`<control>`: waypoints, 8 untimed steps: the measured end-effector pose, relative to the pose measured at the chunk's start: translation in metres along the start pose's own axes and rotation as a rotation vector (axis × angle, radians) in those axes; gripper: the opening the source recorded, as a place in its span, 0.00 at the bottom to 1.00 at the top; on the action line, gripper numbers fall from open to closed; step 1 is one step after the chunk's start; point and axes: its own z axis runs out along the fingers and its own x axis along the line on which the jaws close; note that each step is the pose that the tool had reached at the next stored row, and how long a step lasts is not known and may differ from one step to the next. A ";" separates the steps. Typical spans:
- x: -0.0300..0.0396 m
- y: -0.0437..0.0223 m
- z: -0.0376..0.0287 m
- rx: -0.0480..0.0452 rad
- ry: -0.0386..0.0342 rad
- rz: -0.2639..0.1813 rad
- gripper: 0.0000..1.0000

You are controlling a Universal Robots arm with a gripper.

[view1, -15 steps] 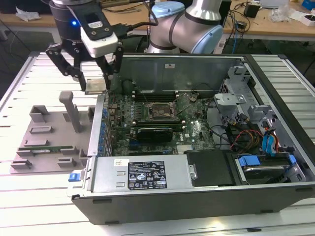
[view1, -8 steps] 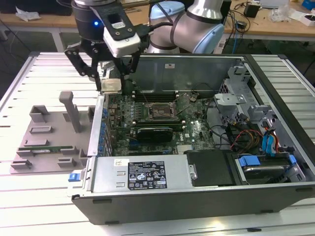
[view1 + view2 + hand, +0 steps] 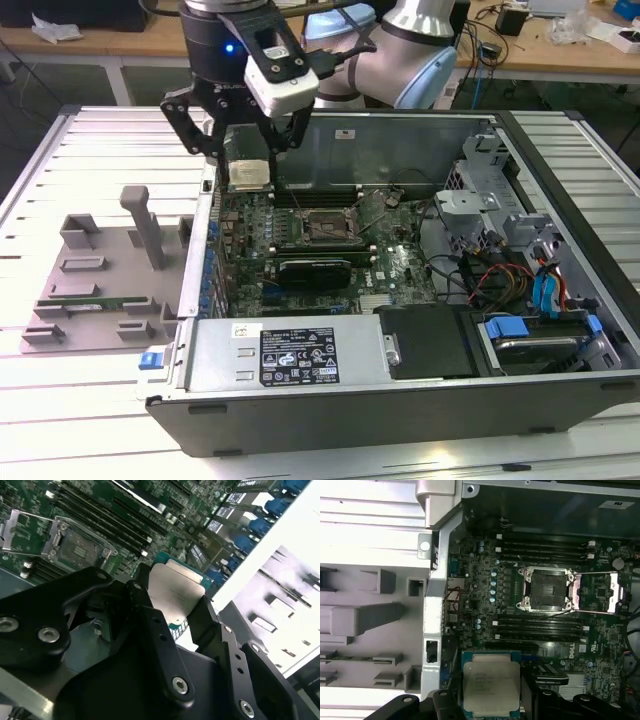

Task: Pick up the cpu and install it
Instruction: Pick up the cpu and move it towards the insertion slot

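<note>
My gripper [image 3: 250,163] is shut on the cpu [image 3: 248,174], a flat square chip with a silver-grey top. It hangs above the left part of the motherboard in the exterior view, just inside the computer case's left wall. In both wrist views the cpu [image 3: 176,591] [image 3: 491,681] sits level between the two black fingers [image 3: 150,615], which press its opposite edges. The black socket frame [image 3: 325,228] [image 3: 547,587] [image 3: 75,547] lies open in the middle of the green board, with its metal lid swung aside. The socket is off to the exterior view's right of the held chip.
The open grey computer case [image 3: 350,370] holds memory slots [image 3: 542,625], a black card [image 3: 315,270], cables [image 3: 495,275] and blue drive bays [image 3: 545,330]. A grey fixture tray [image 3: 100,270] with an upright post and a green memory stick [image 3: 85,298] lies outside the case's left wall.
</note>
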 end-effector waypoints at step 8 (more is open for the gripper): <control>-0.0197 0.0008 0.0009 0.0029 0.0009 0.000 0.55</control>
